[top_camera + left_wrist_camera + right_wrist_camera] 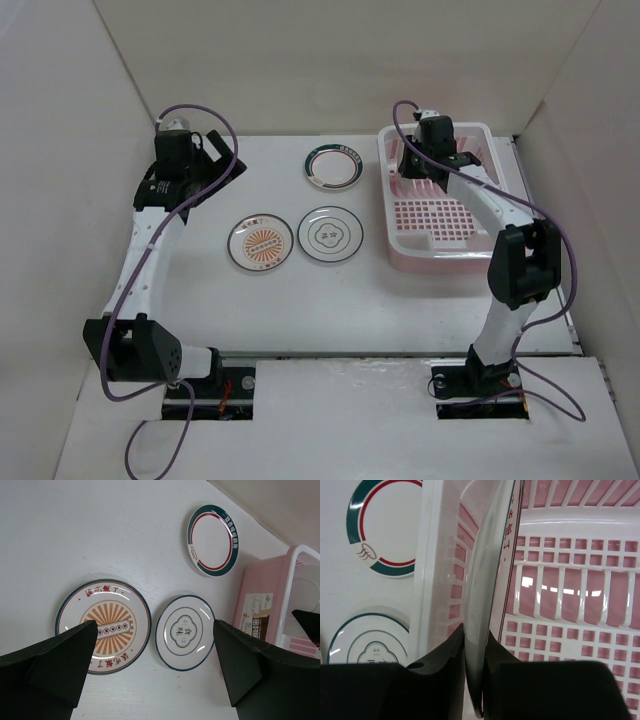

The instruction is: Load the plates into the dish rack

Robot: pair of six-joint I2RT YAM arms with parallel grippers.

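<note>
Table (pixel 300 310): white, walled in by white panels on the left, rear and right; bare board lies between the plates and the arm bases.
Dish rack (pixel 440 262): pink and white, on the right rear of the table, its right side close to the table edge. A printed sticker (pixel 256 611) is on its left outer wall, the print too small to read.
Right gripper (pixel 475 645): reaching into the rack, jaws clamped on the edge of a plate.
Left gripper (pixel 152 630): spread wide, gripping nothing, hovering above the flat plates.
Held plate (pixel 487 580): standing on edge inside the rack, just beside the left wall; red characters along its rim, not legible. Grid floor lies free to its right.
Sunburst plate (pixel 103 626): flat on the table, orange rays, red Chinese characters round the border.
Ringed plate (pixel 185 632): just right of the sunburst plate, a narrow gap between them; the centre reads 食味.
Green-banded plate (pixel 212 540): farther back, apart from both, near the rack's left wall; small white characters on the band.
</note>
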